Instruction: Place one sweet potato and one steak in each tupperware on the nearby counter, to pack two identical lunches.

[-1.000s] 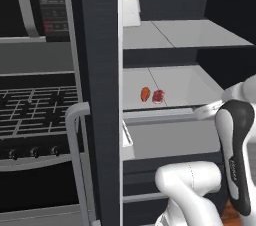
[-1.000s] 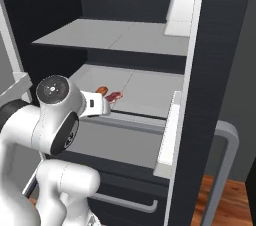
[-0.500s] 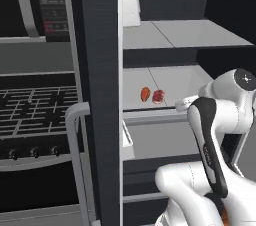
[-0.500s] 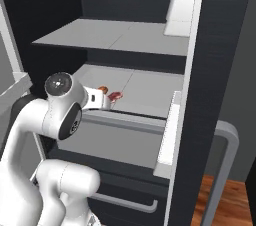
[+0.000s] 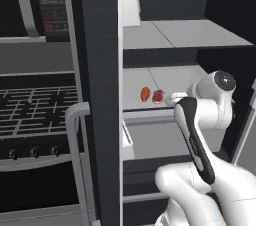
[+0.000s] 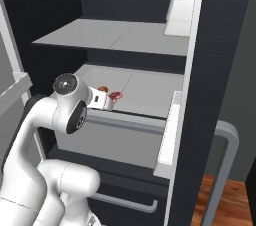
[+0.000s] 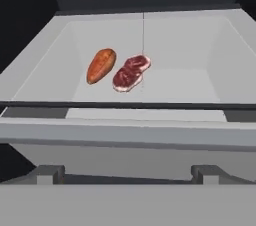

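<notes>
The pincer [image 7: 128, 172], spread wide and empty, faces into the fridge shelf [image 7: 200, 80], where the sweet potato [image 7: 101, 65] lies ahead and slightly left, long axis running away from it, steak [image 7: 130, 73] just to its right.

No legible text, label, brand, number or sign appears anywhere. The dark control panel [image 5: 51, 0] at upper left, above the oven, carries rows of small pale and red marks, too blurred to read. The fridge shelves [image 6: 115, 37] bear no markings.
</notes>
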